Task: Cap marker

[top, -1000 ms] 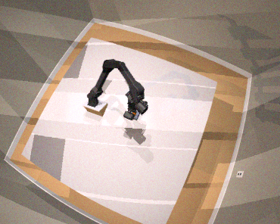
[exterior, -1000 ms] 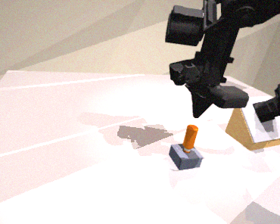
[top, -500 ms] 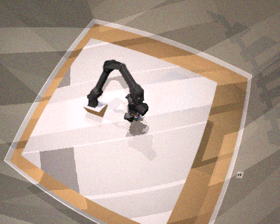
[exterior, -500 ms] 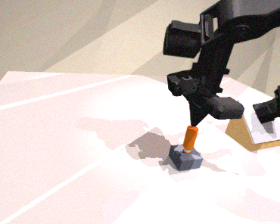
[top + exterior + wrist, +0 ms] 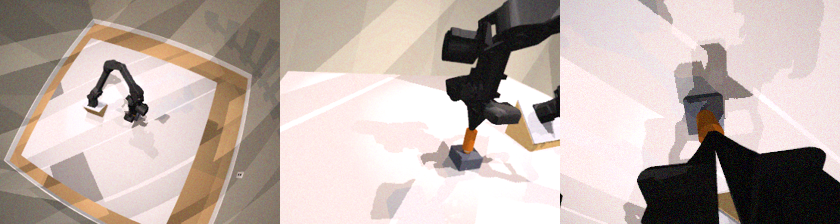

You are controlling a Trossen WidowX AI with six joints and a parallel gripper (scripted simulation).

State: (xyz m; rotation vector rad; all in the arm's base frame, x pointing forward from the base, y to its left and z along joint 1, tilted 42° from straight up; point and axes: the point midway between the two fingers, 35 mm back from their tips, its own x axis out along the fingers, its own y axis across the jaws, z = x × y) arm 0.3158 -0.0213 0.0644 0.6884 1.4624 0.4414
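Observation:
The dark grey holder block (image 5: 469,164) (image 5: 692,116) stands on the table. The orange cap (image 5: 470,139) (image 5: 707,124) is over the marker in the block, upright with a slight lean in the exterior view. Little of the marker's own body shows below it, so how fully the cap is seated cannot be told. My gripper (image 5: 472,129) (image 5: 712,135) is shut with its fingertips together and nothing between them. The tips are at the cap's top end, touching it or very close. In the top view the arm mostly hides the block.
The arm's base sits on a white-topped wooden wedge (image 5: 99,112) (image 5: 527,141), to the left of the holder block in the top view. The table (image 5: 125,170) has a wooden border (image 5: 193,182). Shadows of the arm lie around the block.

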